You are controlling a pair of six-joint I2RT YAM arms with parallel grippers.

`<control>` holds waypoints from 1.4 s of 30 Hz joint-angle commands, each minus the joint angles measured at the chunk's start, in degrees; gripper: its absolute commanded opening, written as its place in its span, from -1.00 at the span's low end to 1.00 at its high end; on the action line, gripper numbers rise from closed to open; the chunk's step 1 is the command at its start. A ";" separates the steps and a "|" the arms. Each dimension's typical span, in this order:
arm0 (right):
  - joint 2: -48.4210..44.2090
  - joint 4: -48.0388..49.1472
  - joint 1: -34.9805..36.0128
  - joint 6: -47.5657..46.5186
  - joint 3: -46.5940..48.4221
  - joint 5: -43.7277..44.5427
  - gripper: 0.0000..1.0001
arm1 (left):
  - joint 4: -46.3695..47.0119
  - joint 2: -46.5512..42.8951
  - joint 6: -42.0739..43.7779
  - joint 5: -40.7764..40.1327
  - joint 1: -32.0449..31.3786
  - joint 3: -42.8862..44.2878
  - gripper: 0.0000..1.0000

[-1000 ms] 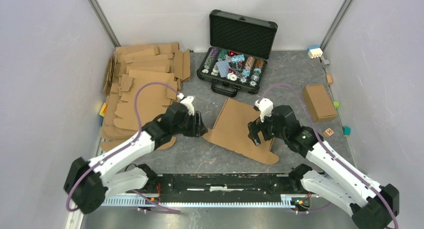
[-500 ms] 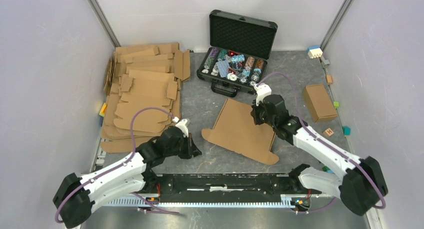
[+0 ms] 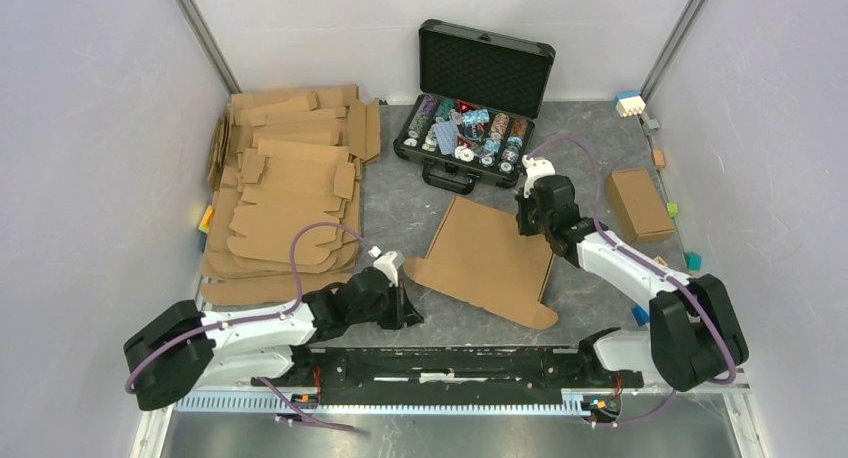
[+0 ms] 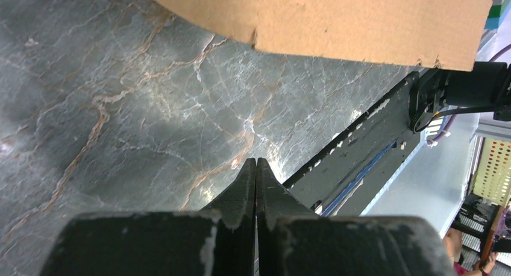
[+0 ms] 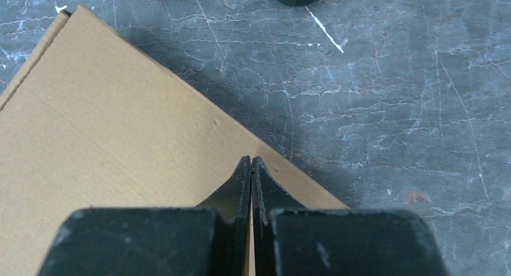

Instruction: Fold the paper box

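Observation:
The paper box (image 3: 485, 263) lies as a flat brown cardboard sheet in the middle of the table. Its near edge shows at the top of the left wrist view (image 4: 337, 17). My left gripper (image 3: 412, 313) is shut and empty. It is low over the bare stone table, just off the sheet's near left corner (image 4: 256, 163). My right gripper (image 3: 527, 223) is shut too, with nothing between its fingers. It hangs over the sheet's far right edge. In the right wrist view the tips (image 5: 250, 160) point at that edge of the cardboard (image 5: 108, 143).
A stack of flat cardboard blanks (image 3: 290, 178) fills the left side. An open black case (image 3: 470, 118) with poker chips stands at the back. A small brown box (image 3: 637, 203) and coloured blocks (image 3: 692, 261) lie at the right. The black base rail (image 3: 450, 363) runs along the near edge.
Both grippers have shut. The left arm drew back from the sheet's left side toward the near edge. The right arm moved from the sheet's middle to its far right edge.

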 commanded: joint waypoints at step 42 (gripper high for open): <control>26.49 0.11 -7.10 -1.68 17.27 -6.78 -1.00 | 19.40 15.14 2.41 -2.48 -0.33 7.45 -0.96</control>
